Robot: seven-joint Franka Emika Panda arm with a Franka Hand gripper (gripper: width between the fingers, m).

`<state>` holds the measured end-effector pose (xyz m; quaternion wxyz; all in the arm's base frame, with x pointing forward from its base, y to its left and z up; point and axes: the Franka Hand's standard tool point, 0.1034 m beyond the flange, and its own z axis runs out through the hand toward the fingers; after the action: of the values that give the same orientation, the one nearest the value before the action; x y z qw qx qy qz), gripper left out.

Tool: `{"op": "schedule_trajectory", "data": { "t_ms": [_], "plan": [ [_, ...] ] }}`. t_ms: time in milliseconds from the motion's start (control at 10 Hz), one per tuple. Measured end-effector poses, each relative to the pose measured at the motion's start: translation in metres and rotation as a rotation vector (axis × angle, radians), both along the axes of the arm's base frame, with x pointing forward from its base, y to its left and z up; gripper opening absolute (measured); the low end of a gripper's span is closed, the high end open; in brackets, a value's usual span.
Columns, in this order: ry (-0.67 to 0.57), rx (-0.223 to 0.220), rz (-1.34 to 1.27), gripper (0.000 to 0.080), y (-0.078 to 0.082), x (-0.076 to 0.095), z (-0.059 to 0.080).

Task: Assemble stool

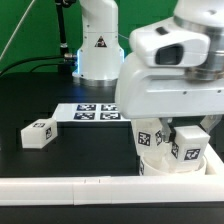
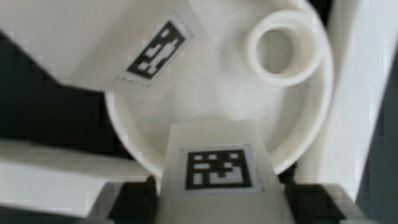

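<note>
Your gripper pinches the first leg block, which stands inside the seat disc at the exterior view's near right, just behind the white rail. A second leg block stands in the disc too. The loose leg block lies well apart on the left, near the marker board.
</note>
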<state>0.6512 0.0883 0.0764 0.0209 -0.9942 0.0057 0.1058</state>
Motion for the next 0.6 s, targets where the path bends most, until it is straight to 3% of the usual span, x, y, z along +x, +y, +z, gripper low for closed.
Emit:
{"op": "schedule_trajectory", "data": {
  "t_ms": [600],
  "plan": [
    [-0.043,-0.072,-0.566,0.0340,-0.0013,0.0021,-0.0013]
  ]
}}
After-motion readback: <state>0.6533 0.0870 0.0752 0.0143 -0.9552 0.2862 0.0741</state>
